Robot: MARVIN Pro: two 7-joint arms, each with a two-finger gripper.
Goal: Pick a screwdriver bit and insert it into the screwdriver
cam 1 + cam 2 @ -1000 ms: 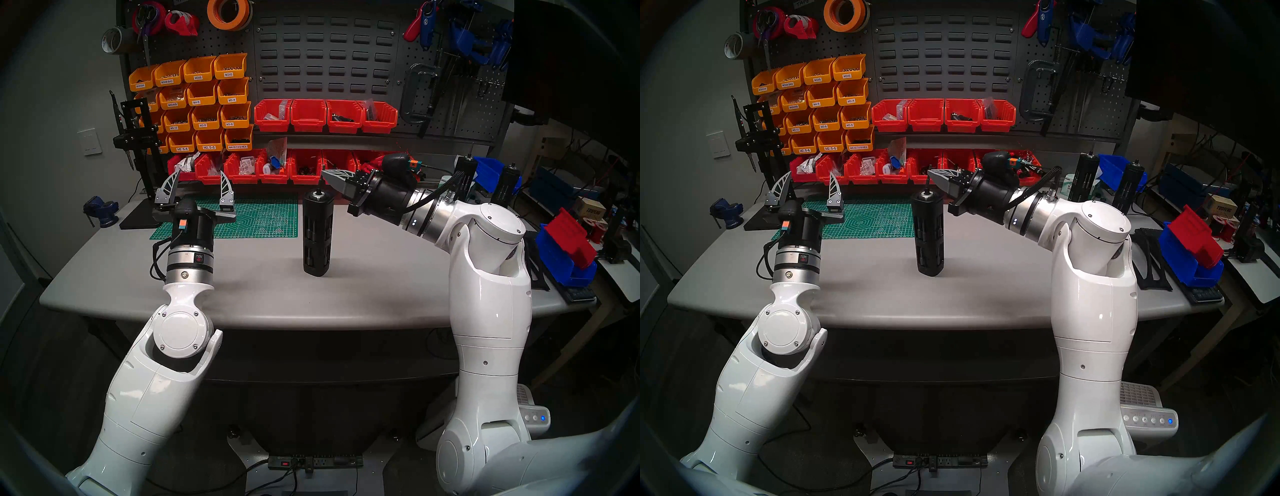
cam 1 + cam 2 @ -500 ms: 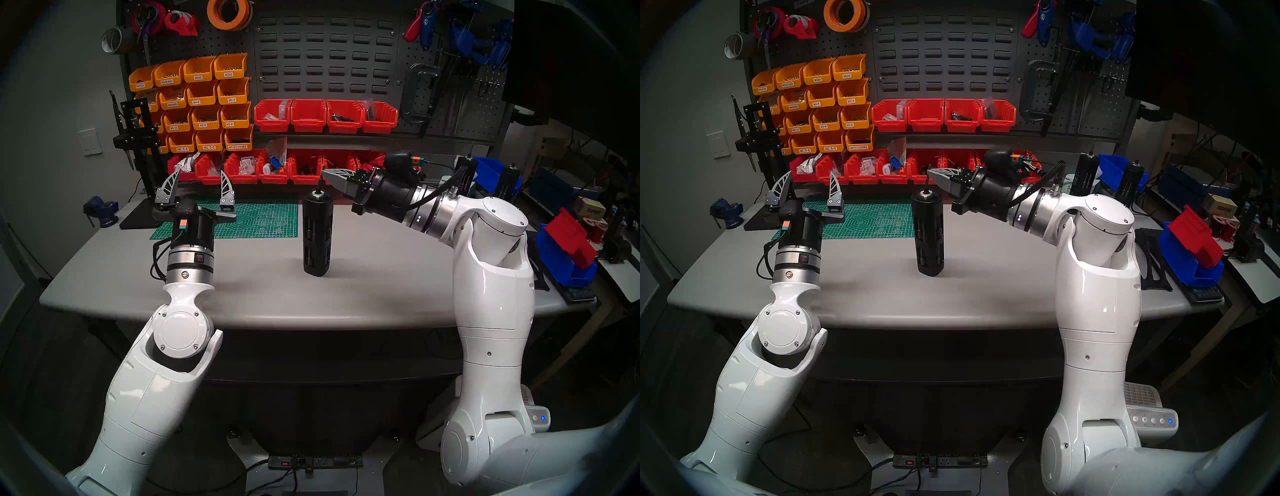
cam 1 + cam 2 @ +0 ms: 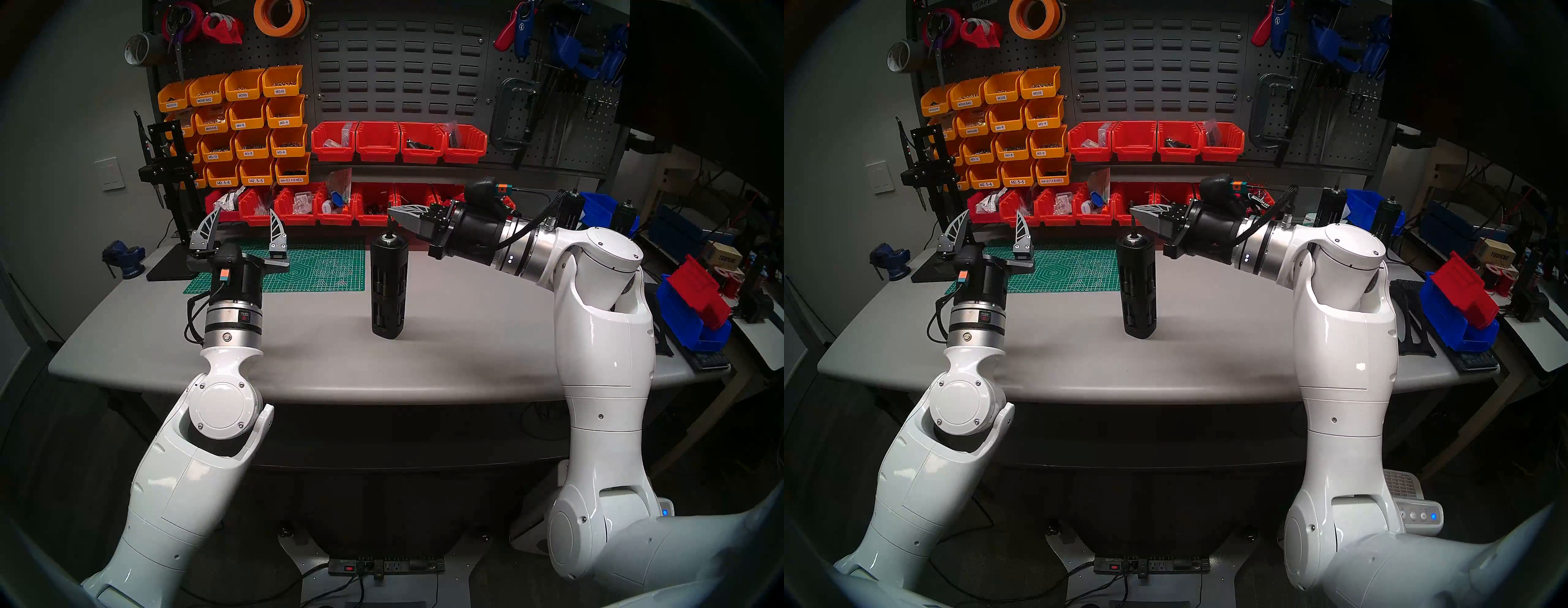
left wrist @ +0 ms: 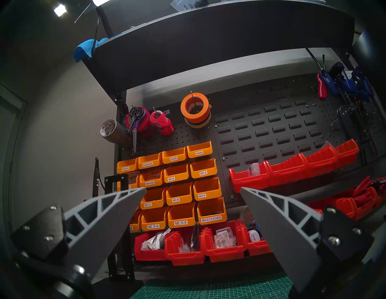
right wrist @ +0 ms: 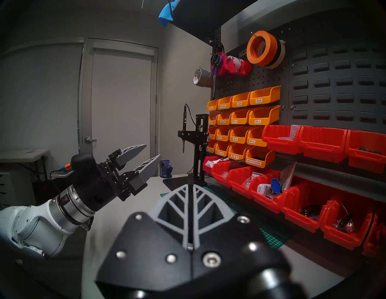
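Right gripper (image 3: 392, 212) clamped on the screwdriver bit (image 3: 389, 224), poised just above the screwdriver (image 3: 389, 284) socket; insertion left, left gripper (image 3: 244, 229) wide.

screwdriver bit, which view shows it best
Head stereo right: the bit hangs from the shut right gripper above the screwdriver. Head stereo left matches. Right wrist shows only its tip past the fingertips. Left wrist misses it.
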